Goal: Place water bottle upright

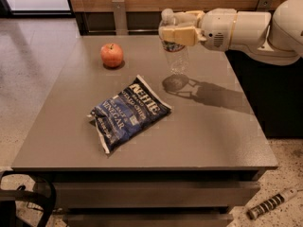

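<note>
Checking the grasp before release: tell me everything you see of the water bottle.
The water bottle is small, clear ribbed plastic, its label band partly covered by the gripper. It hangs about upright, top upward, base clear of the table near the far edge, its shadow on the surface below. Only the gripper, shut around its upper part, touches it.
</note>
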Available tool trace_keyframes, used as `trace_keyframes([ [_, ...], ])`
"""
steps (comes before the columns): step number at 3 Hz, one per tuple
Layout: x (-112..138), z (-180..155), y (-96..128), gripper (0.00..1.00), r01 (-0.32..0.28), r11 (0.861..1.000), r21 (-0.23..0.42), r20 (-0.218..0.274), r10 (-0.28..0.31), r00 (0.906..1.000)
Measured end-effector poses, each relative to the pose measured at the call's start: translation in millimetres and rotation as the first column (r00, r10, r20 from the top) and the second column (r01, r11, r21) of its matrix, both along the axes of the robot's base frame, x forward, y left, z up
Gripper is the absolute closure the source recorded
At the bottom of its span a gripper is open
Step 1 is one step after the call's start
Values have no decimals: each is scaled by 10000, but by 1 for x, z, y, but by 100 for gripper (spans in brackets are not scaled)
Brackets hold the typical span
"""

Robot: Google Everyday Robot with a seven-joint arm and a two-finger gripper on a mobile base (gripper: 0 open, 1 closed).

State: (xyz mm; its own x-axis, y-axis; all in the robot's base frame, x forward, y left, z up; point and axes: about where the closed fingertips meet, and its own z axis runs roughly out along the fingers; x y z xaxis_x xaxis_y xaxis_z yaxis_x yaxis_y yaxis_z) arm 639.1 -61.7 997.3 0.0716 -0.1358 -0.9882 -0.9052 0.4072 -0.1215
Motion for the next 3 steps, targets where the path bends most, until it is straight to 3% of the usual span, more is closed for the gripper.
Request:
trace_keyframes([
  [2,15,-21,-12,100,-140,9972,740,-554,181,9983],
  [3,30,-30,-30,100,168,9948,1001,-683,-99,9976],
])
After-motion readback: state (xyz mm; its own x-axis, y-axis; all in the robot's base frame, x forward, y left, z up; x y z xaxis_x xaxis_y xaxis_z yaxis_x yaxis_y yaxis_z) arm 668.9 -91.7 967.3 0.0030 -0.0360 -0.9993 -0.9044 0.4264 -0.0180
